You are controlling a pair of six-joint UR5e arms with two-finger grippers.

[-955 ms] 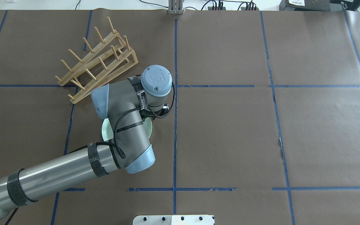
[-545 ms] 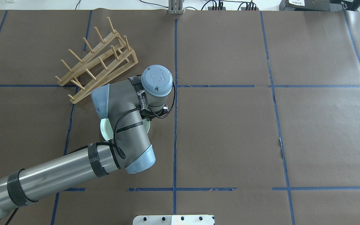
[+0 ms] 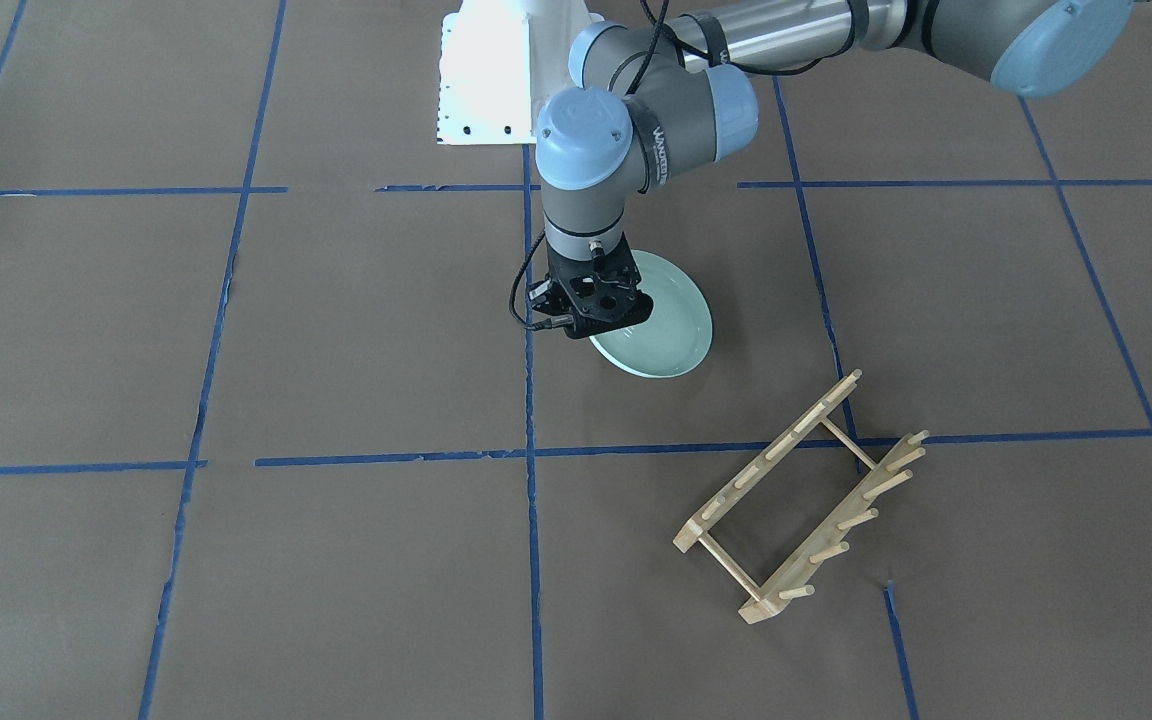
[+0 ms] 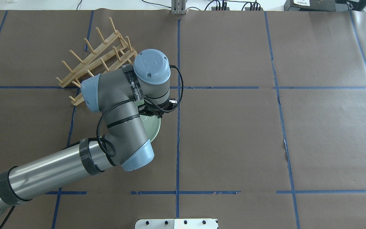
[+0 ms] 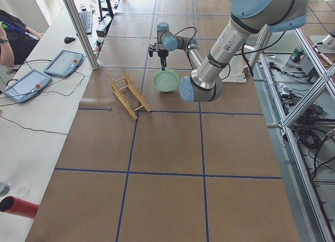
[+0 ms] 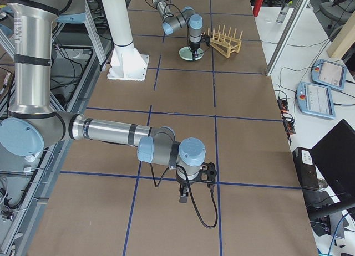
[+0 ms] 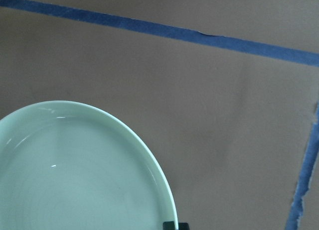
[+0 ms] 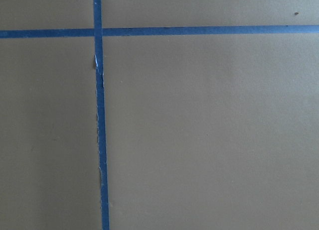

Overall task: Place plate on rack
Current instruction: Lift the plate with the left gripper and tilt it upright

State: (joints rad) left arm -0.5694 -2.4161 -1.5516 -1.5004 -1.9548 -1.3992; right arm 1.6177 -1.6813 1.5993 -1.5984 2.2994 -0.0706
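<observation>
a: plate (image 4: pixel 153 128) first. where is it?

b: hanging from the left gripper (image 3: pixel 598 330), low over the brown table (image 4: pixel 233 127) just left of the centre tape line. it looks a bit tilted and off the paper, though i can't be sure it has fully cleared.

a: fingers?

b: clamped on the plate's rim. the wrist view shows a fingertip (image 7: pixel 174 225) right at the rim edge. in the overhead, the plate spreads from the grip toward 7 o'clock, mostly hidden under the forearm.

a: rack (image 4: pixel 97 60)?

b: empty, near the plate but apart from it, at about 11 o'clock from the plate in the overhead. its long axis runs roughly 8 to 2 o'clock, with two rails and pegs standing up.

a: so what does the next move turn on?

b: my guess is carrying it toward 11 o'clock, then turning the plate on edge so its face sits across the rails, not along them, and dropping it between two pegs. the rim grip leaves most of the plate overhanging, so it could swing or clip a peg.

a: other arm?

b: the right gripper (image 6: pixel 184 195) is well apart at the table's far end, over bare paper. open or closed, can't tell. the left arm is the nearer one and has the job.
</observation>
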